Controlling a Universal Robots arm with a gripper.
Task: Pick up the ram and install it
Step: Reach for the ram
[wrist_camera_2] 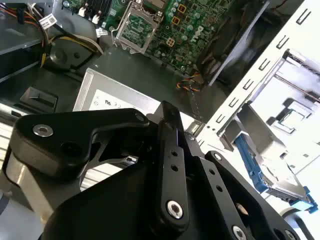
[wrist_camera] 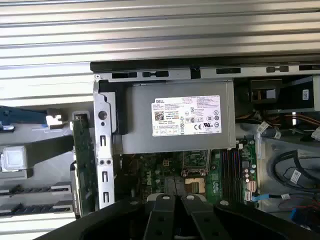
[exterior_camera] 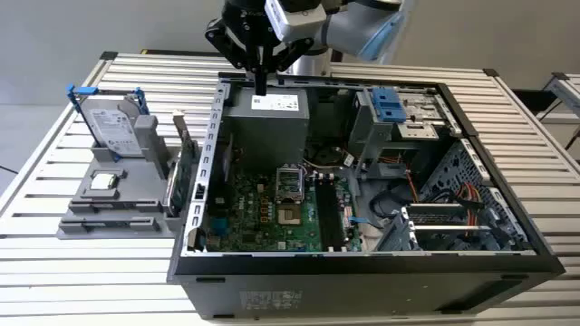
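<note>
Your gripper (exterior_camera: 261,88) hangs over the far wall of the open case (exterior_camera: 363,266), just above the grey power supply (exterior_camera: 267,129). Its jaws are pressed together. In both wrist views you can see nothing caught between them, and the fingers (wrist_camera: 161,212) meet in a point over the power supply.

On the exterior view's left of the case, a grey tray (exterior_camera: 73,231) sits on the slatted table (exterior_camera: 91,278). A drive (exterior_camera: 118,129) in a blue frame stands at the tray's far end, with a chip (exterior_camera: 104,180) nearer its middle. A green card (exterior_camera: 186,178) stands on edge between the tray and the case wall.

You cannot pick out the ram (exterior_camera: 116,222) for certain. It looks to be the slim grey strip lying lengthwise along the tray's near end, well apart from the gripper. The long dark slots (exterior_camera: 328,214) lie to the exterior view's right of the socket (exterior_camera: 288,182) and look unfilled.
</note>
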